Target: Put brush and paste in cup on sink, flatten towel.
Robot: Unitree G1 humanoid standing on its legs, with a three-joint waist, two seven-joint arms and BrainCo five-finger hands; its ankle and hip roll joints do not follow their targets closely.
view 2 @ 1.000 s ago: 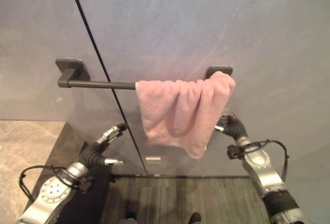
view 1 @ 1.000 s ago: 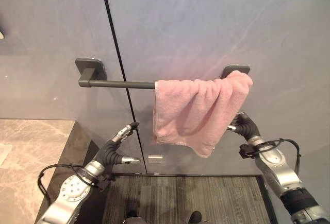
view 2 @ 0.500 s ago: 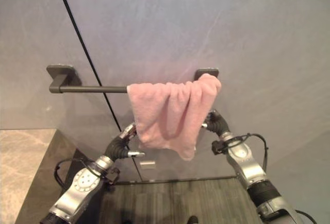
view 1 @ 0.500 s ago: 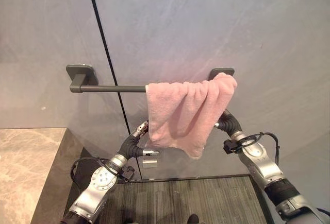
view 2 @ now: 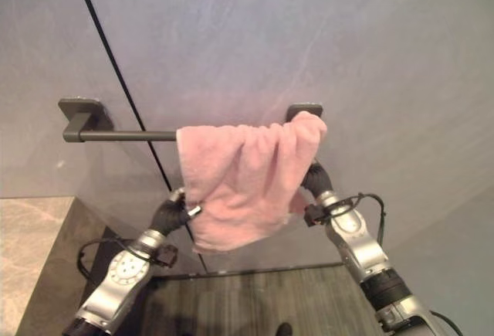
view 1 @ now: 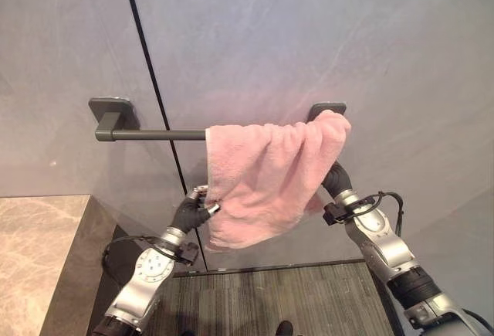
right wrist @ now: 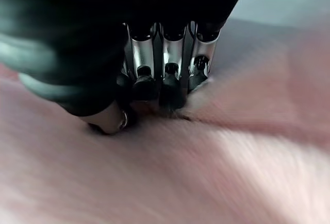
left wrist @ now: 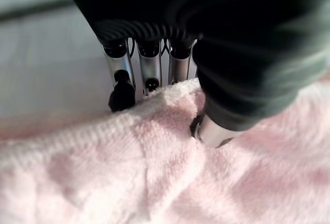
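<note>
So the pink towel (view 1: 266, 178) hangs bunched on the right half of the dark bar (view 1: 158, 134); it's crowded against the right bracket (view 1: 327, 110), and the left stretch of bar out to the left bracket (view 1: 109, 111) is bare; the cloth hangs crooked, its lower edge dropping lowest near the left side.

The left hand (view 1: 191, 211) is at the towel's left edge, roughly halfway down; in the left wrist view its fingers (left wrist: 122, 92) curl behind the cloth edge with the thumb pressed on the front, so that looks like a pinch on the towel. The right hand (view 1: 335, 179) is tucked at the towel's right edge, just under the right bracket; the right wrist view shows its fingers (right wrist: 170, 92) curled into the cloth with the thumb alongside, so probably gripping too.

What matters here is the bar's long axis; it runs left-right, and all the free room lies to the left. So the left hand is the one set to do the travelling, dragging its edge leftward along the bar while the right hand anchors the other end. No brush, paste or cup to be seen; just the stone counter (view 1: 42, 251) at the lower left.
</note>
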